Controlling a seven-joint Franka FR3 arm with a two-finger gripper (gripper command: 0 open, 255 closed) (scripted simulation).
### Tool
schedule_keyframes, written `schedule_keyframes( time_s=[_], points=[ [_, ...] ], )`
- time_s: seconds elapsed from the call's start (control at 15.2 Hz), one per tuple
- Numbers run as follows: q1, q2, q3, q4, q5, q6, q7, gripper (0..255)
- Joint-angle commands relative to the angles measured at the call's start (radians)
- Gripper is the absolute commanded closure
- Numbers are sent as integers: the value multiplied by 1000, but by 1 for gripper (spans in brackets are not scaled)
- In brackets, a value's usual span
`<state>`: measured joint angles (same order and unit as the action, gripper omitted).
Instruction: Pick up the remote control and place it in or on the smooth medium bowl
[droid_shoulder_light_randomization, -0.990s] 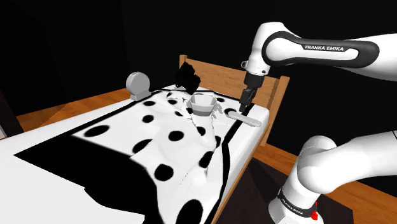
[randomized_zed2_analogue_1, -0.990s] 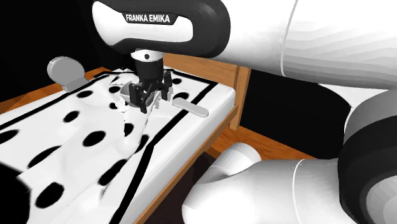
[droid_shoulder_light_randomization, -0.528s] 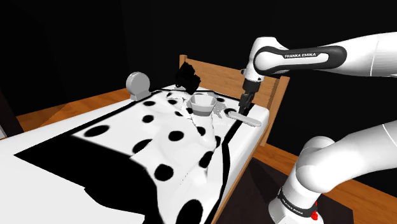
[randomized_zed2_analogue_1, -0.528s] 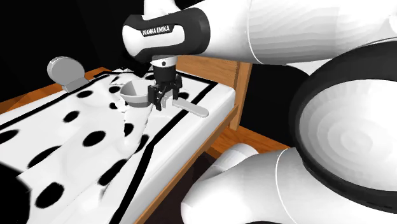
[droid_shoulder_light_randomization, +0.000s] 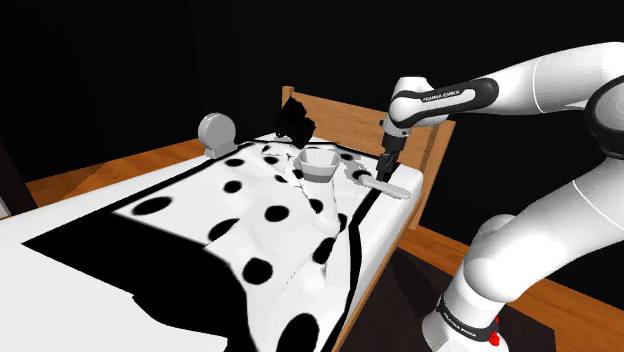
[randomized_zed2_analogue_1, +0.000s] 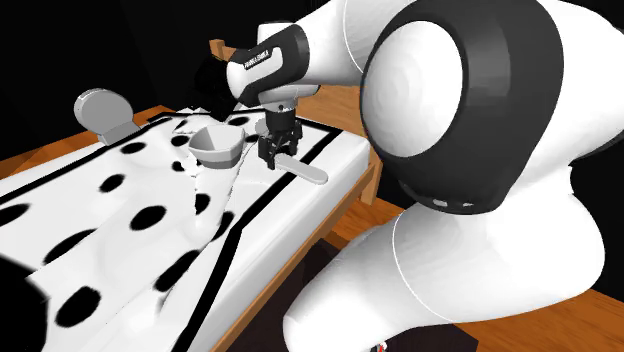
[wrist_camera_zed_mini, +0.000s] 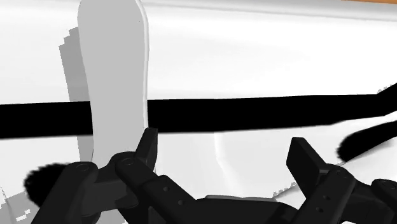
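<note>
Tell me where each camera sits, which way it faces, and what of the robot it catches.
Shoulder view: beside and behind the base, looking down over the spotted bed; the arm reaches toward the remote near the bowl.
Second exterior view: close by the robot, facing the bed's headboard end; big white arm links loom on its right.
Wrist view: on the hand, looking down at the remote beside the open fingers.
Shared: both exterior views show bowl, remote and fingers at the remote.

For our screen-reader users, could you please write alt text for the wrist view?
The open black gripper hangs over a white bed cover with a black band; the grey remote control lies beside one finger, ungripped.
</note>
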<state>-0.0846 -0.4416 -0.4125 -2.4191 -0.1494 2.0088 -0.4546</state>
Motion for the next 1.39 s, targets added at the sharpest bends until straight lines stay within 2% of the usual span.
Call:
schedule_keyframes(
  time_s=[0.0, 0.4, 0.92, 1.32],
  points=[
    [-4, 62, -39, 31, 4, 32, -43, 0],
    [-6, 273, -146, 130, 70, 131, -182, 0],
    [-3, 332, -158, 76, 102, 237, -208, 0],
    [-3, 332, -158, 76, 102, 237, -208, 0]
  ],
)
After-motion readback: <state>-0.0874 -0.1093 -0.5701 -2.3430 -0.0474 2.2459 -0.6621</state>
